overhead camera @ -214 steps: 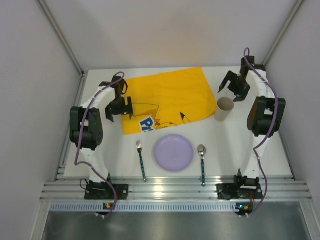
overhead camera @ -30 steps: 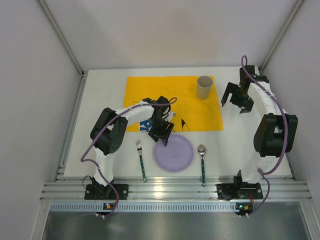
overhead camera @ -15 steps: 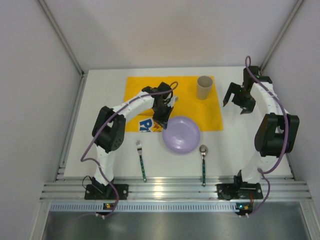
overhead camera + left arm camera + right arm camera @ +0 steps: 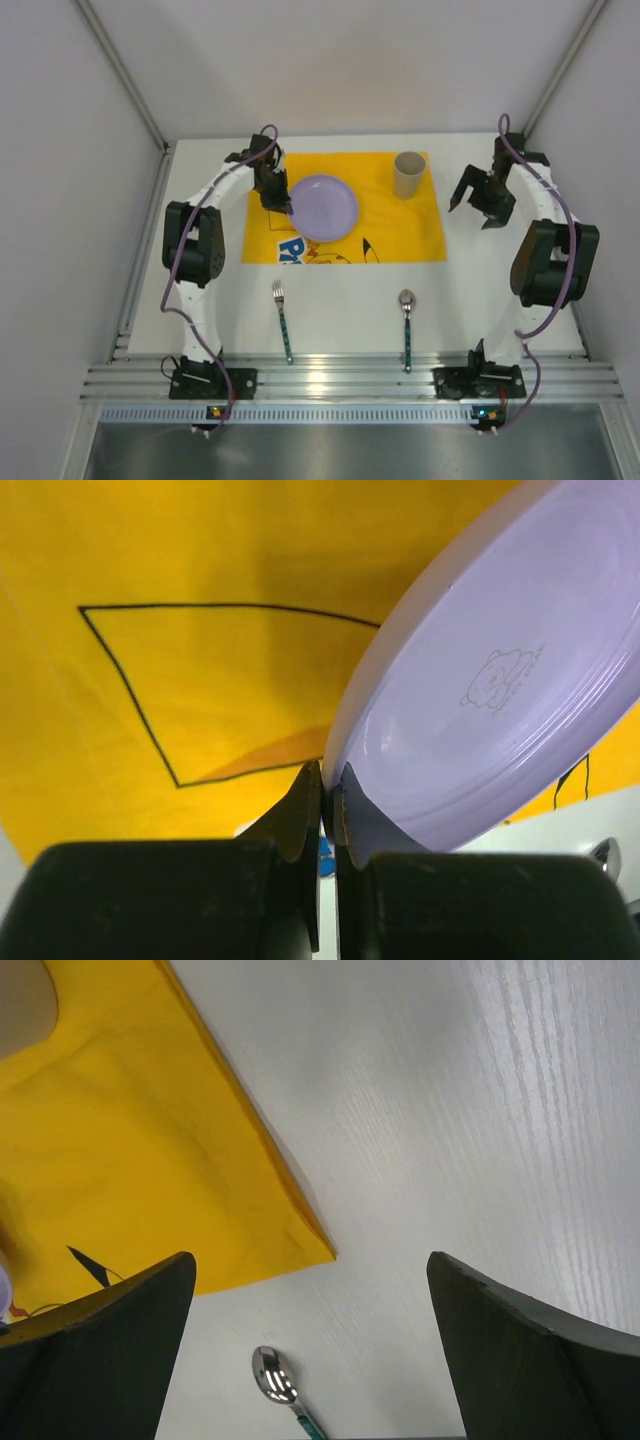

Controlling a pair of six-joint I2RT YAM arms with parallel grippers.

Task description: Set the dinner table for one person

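1. Clamps the left fingers (image 4: 298, 815) fully down on the rim of the purple plate (image 4: 500, 700), with nothing else held. Holds it tilted above the yellow placemat (image 4: 400, 225).
2. Has carried that plate, within the last second, off the bare bench (image 4: 500, 295) from between the fork (image 4: 282, 320) and the spoon (image 4: 406, 318). Took it across the mat's near edge half a second ago and on to the mat's middle, a little left of centre.
3. Leaves an open gap between fork and spoon, both lying where they were on the near strip.
4. Keeps the right fingers (image 4: 100, 1360) spread wide and holding nothing, over bare surface just right of the placemat. Has barely shifted them in that time.
5. Finds the bench under everything: white, far larger than the mat, with its ribbed rail (image 4: 350, 380) along the near edge by the arm bases.
6. Suggests a setting about half done, with the mat flat and the cup (image 4: 408, 175) already at its far-right corner. Still calls for centring the plate, lowering it level and letting go, then bringing fork and spoon up beside it.
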